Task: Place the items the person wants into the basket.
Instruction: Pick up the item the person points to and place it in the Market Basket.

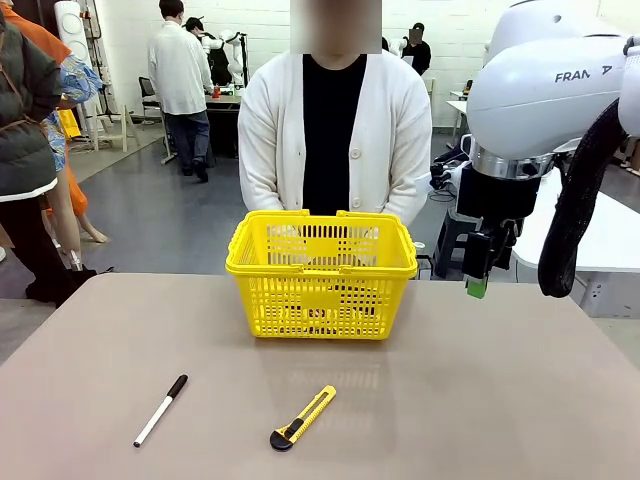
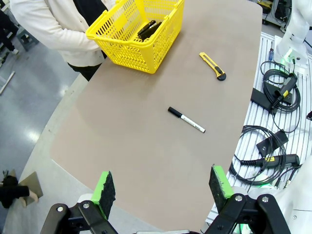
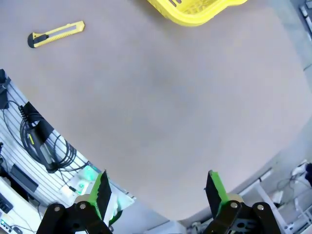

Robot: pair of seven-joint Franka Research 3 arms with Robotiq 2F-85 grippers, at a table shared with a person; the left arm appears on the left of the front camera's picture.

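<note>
One yellow basket (image 1: 321, 275); near it on the desk (image 1: 480, 400), one white marker (image 1: 160, 411) and one yellow utility knife (image 1: 302, 418).

The basket (image 1: 321, 275) sits mid-table before the person (image 1: 334, 135); nearer the robot lie the marker (image 1: 161, 410) left, the knife (image 1: 303, 417) right.

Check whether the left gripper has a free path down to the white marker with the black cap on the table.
Probably yes. The left gripper hangs open above the table's near edge, and the white marker with the black cap lies alone on bare tabletop, apart from the yellow utility knife and yellow plastic basket.
</note>
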